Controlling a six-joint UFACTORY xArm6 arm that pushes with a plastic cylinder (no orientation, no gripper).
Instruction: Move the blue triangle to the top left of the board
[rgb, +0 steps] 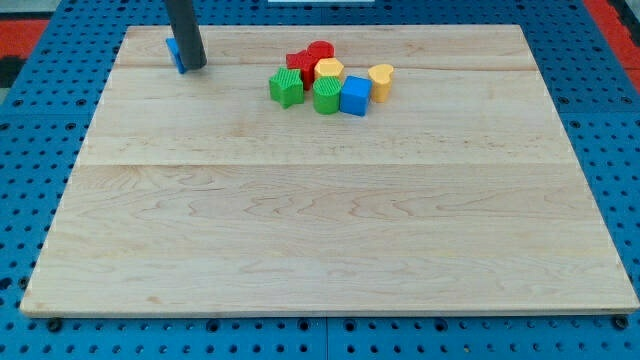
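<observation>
The blue triangle (174, 53) lies near the board's top left corner, mostly hidden behind my rod; only its left edge shows. My tip (194, 66) rests on the board right against the triangle's right side. The rod comes down from the view's top edge.
A cluster of blocks sits at the top middle: a green block (286, 86), a red block (300, 63), another red block (320, 50), a yellow block (329, 69), a second green block (326, 95), a blue cube (355, 95) and a yellow heart-like block (381, 80). The wooden board (330, 220) lies on a blue pegboard.
</observation>
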